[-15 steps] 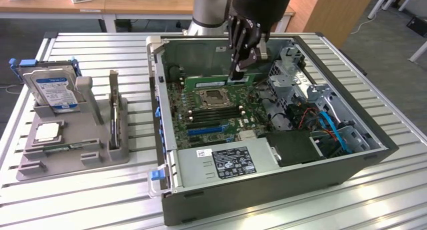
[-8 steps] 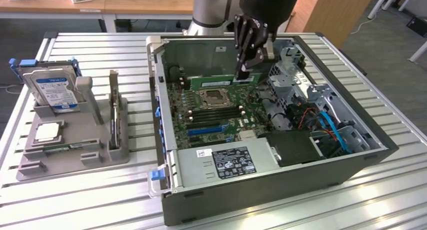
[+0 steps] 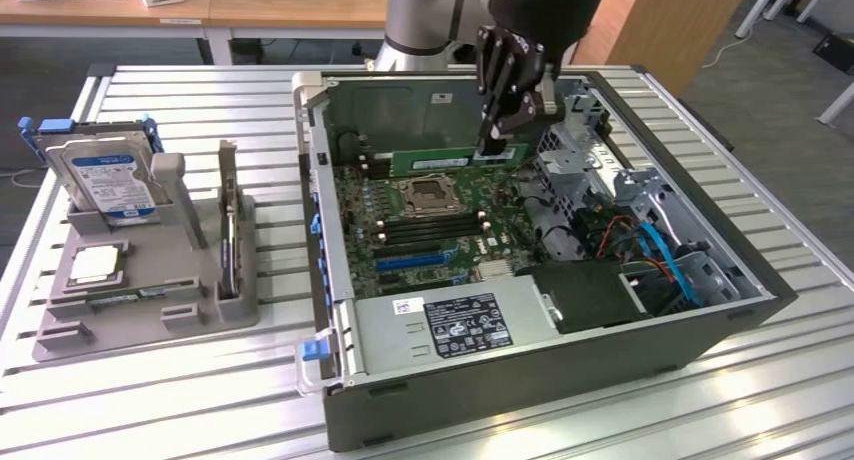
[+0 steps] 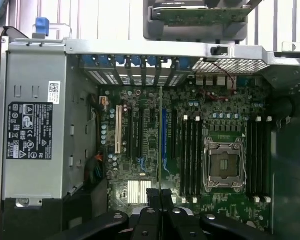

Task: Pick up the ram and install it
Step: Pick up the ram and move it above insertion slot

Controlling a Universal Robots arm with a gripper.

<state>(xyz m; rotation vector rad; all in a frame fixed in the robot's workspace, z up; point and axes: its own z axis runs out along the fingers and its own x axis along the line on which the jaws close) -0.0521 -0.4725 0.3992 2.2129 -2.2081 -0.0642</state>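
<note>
An open computer case [image 3: 534, 385] lies on its side on a slatted metal worktop [image 3: 200, 390]. Nearest the exterior camera, inside the case, sits the boxed power supply [image 3: 461, 325] with its black label. Beyond it spreads the green motherboard [image 3: 400, 245], with rows of dark memory slots [image 3: 434, 223] and then the empty CPU socket [image 3: 430, 195].

Past the socket, the end effector [image 3: 497, 148] hangs over the far part of the board, its fingers closed on the ram [image 3: 430, 163]. The green stick is held level, long edge down, near the case's far wall. In the wrist view the ram [image 4: 161, 150] appears edge-on as a thin line running out from the end effector [image 4: 161, 192].

The pick-up looks done. The ram appears not yet seated, and which slot it sits over cannot be told.

Room is tight. A metal drive cage [image 3: 587, 150] and cables stand just beside the fingers on the exterior view's right, and the far wall is close behind. The board toward the exterior view's left is low and flat.
</note>
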